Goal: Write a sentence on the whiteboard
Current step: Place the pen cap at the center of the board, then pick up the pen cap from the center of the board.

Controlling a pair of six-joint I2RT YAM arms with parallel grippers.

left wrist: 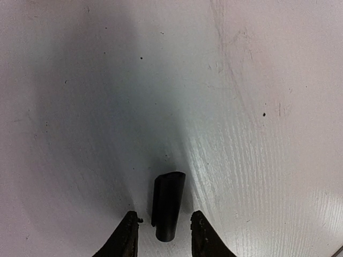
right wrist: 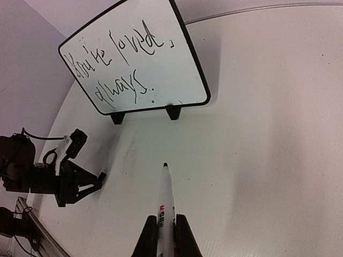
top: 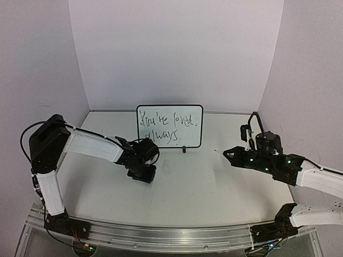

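The whiteboard (top: 194,135) stands upright on two small black feet at the back middle of the table. Its sentence (top: 163,126) is dark script in two lines, "You're loved, always." (right wrist: 119,60). My right gripper (right wrist: 166,220) is shut on a white marker (right wrist: 165,199), uncapped, its black tip pointing toward the whiteboard (right wrist: 185,80) from well short of it. My left gripper (left wrist: 165,220) is open just above the table. A black marker cap (left wrist: 168,204) lies on the table between its fingertips, with a gap on either side.
White walls enclose the table on three sides. The left arm (top: 91,145) reaches across to just in front of the board's left foot. The right arm (top: 268,160) hovers at the right. A metal rail (top: 161,235) runs along the near edge.
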